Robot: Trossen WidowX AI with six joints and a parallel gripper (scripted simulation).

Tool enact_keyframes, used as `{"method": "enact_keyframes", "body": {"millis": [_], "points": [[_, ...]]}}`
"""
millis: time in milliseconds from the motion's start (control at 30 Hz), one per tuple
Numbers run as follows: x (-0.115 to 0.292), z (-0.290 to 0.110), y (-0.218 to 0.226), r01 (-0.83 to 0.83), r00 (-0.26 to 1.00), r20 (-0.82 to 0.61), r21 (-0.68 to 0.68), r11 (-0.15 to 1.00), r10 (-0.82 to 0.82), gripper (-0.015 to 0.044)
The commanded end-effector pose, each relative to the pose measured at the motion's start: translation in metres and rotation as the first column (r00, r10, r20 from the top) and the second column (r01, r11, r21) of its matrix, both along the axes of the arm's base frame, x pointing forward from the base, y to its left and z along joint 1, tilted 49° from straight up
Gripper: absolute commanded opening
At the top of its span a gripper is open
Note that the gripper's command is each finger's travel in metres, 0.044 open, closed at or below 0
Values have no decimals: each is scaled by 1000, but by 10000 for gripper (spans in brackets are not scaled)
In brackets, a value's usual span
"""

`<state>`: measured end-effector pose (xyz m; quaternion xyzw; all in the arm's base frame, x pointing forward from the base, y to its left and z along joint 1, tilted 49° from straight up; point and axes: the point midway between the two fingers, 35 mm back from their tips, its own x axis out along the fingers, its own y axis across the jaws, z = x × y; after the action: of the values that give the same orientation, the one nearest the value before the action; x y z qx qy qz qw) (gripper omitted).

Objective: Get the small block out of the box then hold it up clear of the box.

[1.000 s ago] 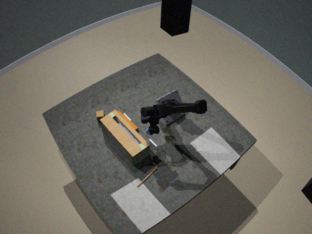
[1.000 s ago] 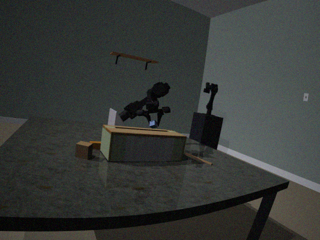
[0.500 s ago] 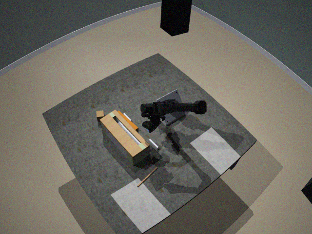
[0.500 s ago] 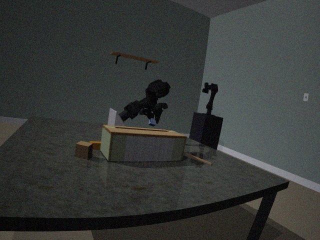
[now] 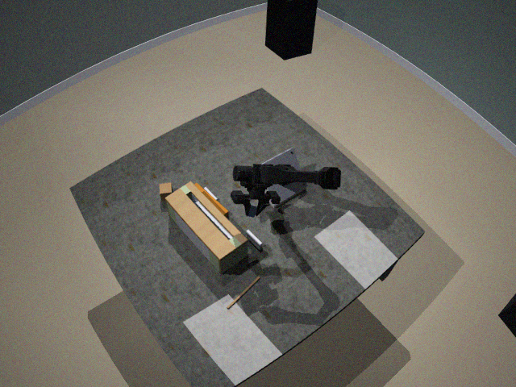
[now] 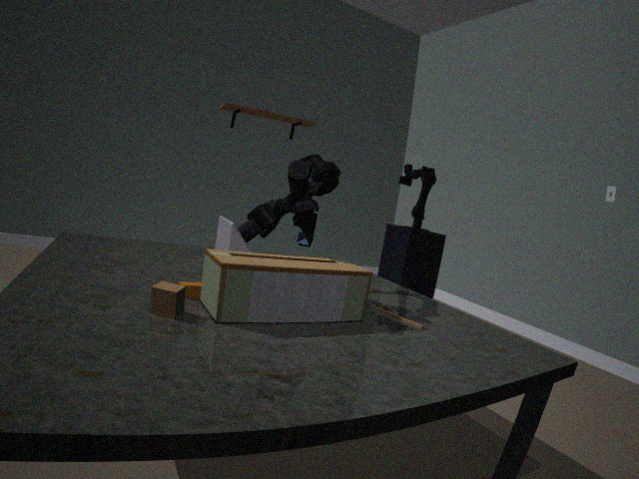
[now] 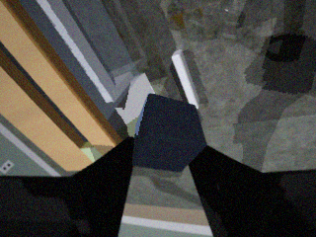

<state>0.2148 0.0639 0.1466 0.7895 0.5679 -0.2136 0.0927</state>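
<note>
Black robot arm [image 5: 291, 176] raised above a dark stone surface [image 6: 319, 376]. Its fingers, partly closed, pinch a small blue block [image 7: 168, 133] in mid-air, beside and above the tan clear-fronted box [image 6: 286, 290].

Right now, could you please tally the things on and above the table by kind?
Blocks: 2, the blue block in the claw and the tan block on the table
Box: 1
Wooden stick: 1
White bars: 2
Orange slab: 1
Upright white panel: 1
Total: 8
</note>
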Motion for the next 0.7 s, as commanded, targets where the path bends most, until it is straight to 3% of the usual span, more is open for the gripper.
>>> {"method": "enact_keyframes", "body": {"millis": [0,367,667], "points": [[1,3,-3,83,988,-138,58,995,-74,0],[0,11,-11,333,827,-519,144,932,-216,0],[0,11,-11,348,812,-540,146,926,-220,0]]}}
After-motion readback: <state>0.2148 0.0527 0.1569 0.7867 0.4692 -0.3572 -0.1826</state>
